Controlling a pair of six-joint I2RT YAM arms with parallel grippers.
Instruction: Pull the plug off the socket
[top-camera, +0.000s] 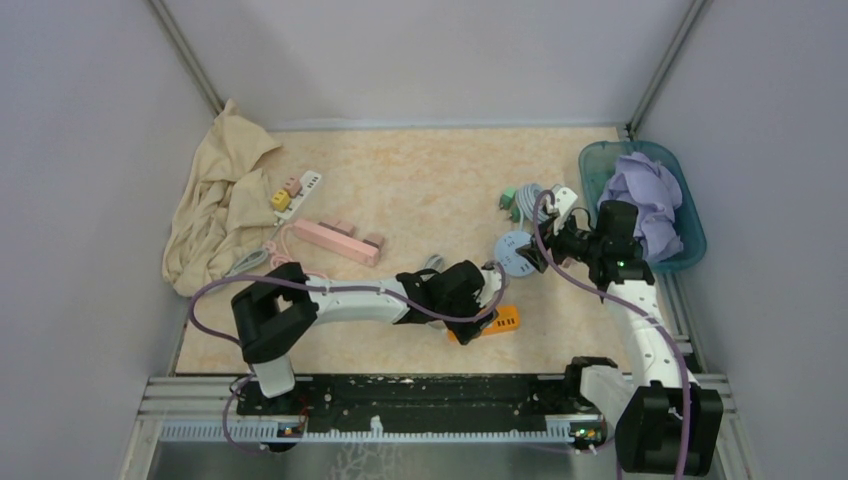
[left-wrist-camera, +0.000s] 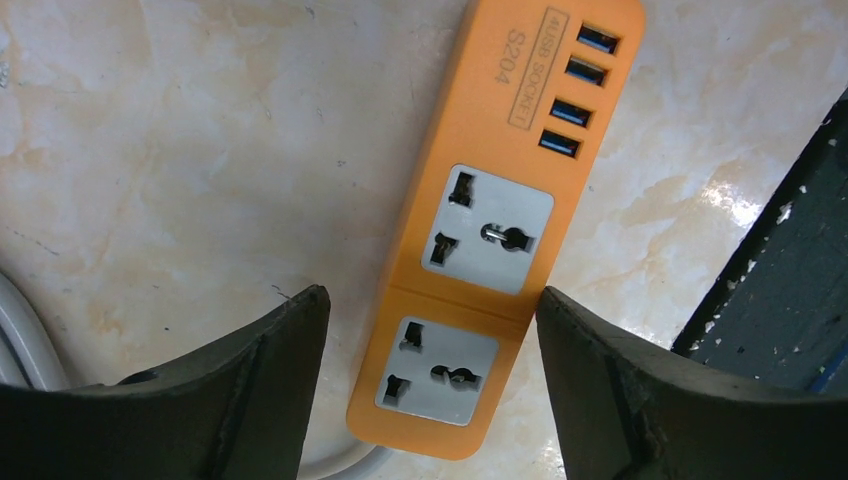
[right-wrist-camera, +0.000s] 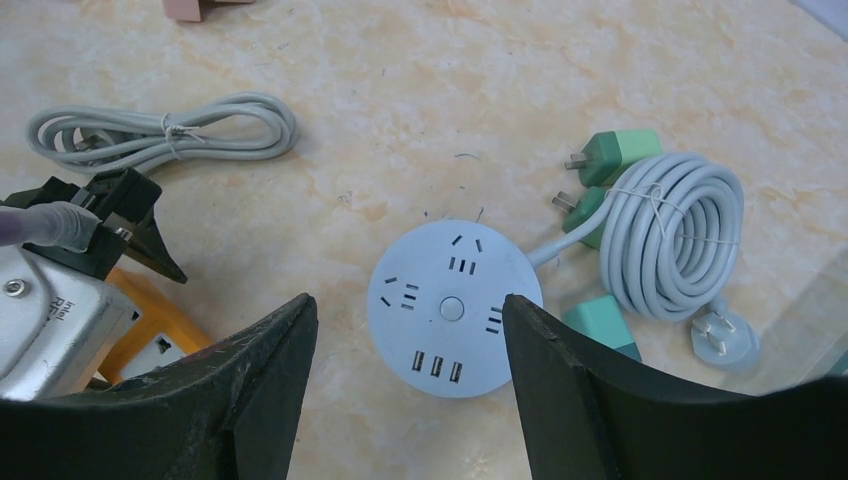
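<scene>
An orange socket strip (left-wrist-camera: 500, 200) (top-camera: 497, 322) lies flat near the front edge, both outlets and all USB ports empty. My left gripper (left-wrist-camera: 430, 292) (top-camera: 488, 300) hangs open over its cable end, one finger on each side of it. A round white socket (right-wrist-camera: 455, 310) (top-camera: 513, 250) lies under my right gripper (right-wrist-camera: 408, 298) (top-camera: 532, 258), which is open with nothing between its fingers. No plug sits in it. Loose green plugs (right-wrist-camera: 620, 152) lie beside its coiled white cable (right-wrist-camera: 675, 230). At far left a white strip (top-camera: 303, 186) carries a yellow plug (top-camera: 281, 200).
A pink strip (top-camera: 335, 240) with pink plugs lies left of centre. A beige cloth (top-camera: 220, 205) is heaped at the left wall. A teal bin (top-camera: 692, 252) with purple cloth (top-camera: 645, 195) stands at the right edge. A bundled grey cable (right-wrist-camera: 165, 135) lies under my left wrist.
</scene>
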